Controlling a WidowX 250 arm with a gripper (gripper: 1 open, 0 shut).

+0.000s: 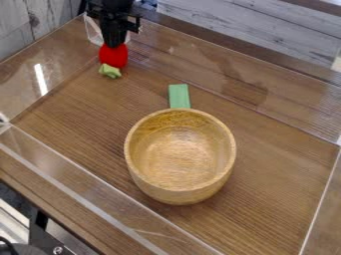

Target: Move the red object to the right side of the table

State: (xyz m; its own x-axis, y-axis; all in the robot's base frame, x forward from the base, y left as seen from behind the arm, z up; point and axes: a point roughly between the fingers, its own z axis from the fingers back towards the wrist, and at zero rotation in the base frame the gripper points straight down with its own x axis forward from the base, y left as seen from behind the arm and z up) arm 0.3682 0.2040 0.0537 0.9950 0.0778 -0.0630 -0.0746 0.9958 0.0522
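The red object (115, 57), a small rounded toy fruit with a light green leafy end, lies at the far left of the table (273, 120). Its leafy end points toward the camera. My gripper (115, 42) comes straight down on it from above, and its dark fingers have closed in against the upper part of the red body. The fruit still rests on the wood. The fingertips are partly hidden behind the fruit.
A wooden bowl (138, 149) with a flat green handle (178, 97) stands in the middle of the table, right of and nearer than the fruit. Low clear acrylic walls (80, 189) border the tabletop. Bare wood stretches along the right side.
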